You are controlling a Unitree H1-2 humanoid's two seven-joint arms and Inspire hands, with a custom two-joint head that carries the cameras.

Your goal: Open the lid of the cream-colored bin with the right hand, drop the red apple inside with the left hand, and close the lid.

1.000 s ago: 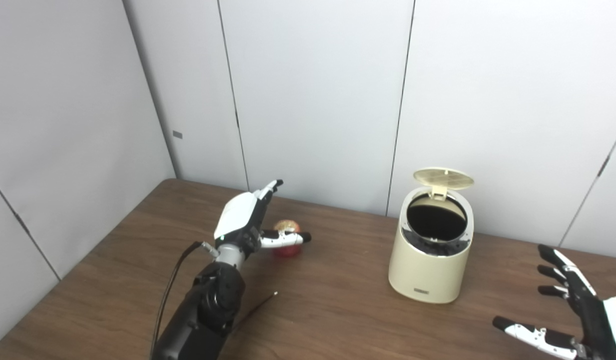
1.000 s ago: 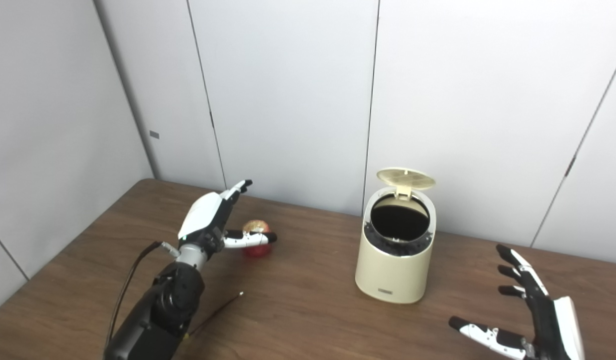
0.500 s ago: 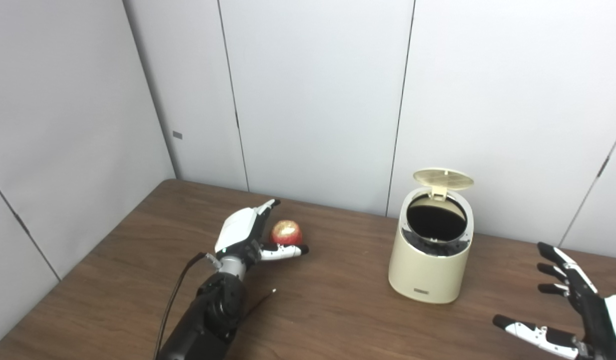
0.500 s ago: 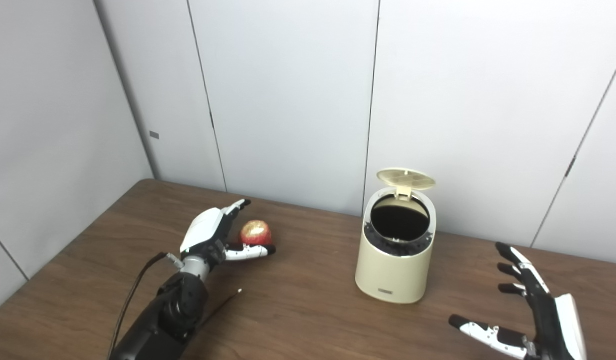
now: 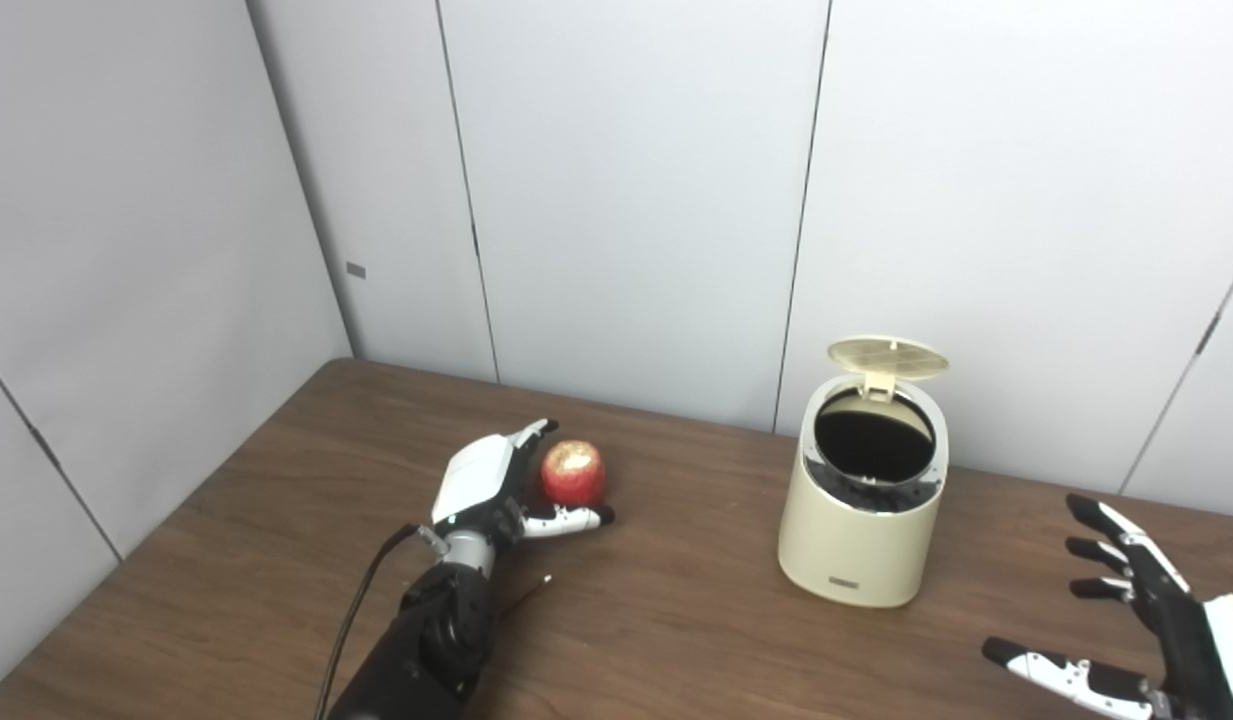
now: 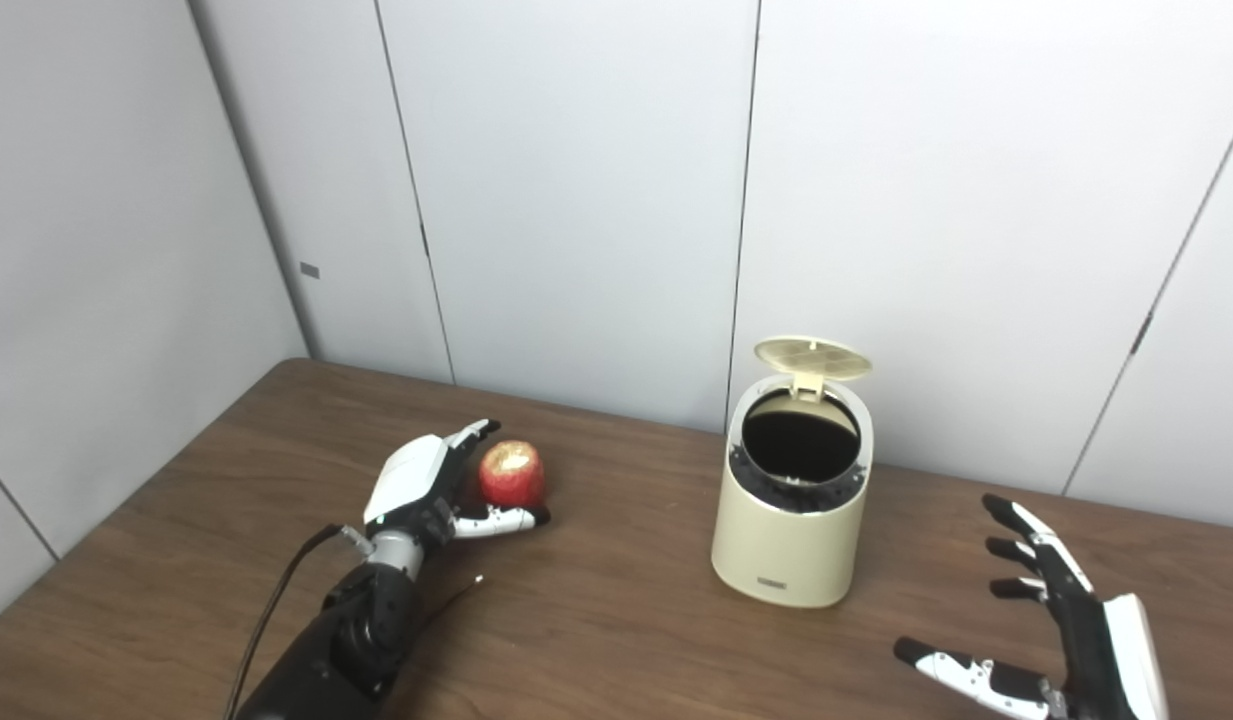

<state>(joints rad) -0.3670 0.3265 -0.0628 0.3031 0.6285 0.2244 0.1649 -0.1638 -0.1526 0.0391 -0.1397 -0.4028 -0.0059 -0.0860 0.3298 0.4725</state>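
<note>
- The right hand is nearest, at the bottom right corner above the table. Its fingers are spread wide and its thumb is stretched out toward the left. It holds nothing and is well apart from the bin.
- The left arm rises from the bottom edge left of centre, with a black cable looping beside it.
- The left hand sits low over the table on the left side, with its white back turned to the left and its palm facing the apple.
- The apple rests on the table in the left half, well apart from the bin. It stands upright, with its pale speckled top facing up. The thumb lies along the table in front of it and the fingers reach around its far left side. The hand is cupped around it, fingers almost fully open; whether they press on it I cannot tell.
- The bin stands upright right of centre, its long axis vertical, with a small label low on its near side. Its round dark mouth tilts toward the camera.
- The lid is swung up at the hinge on the far rim, its ribbed underside showing.
- Behind the table are pale grey wall panels.
</note>
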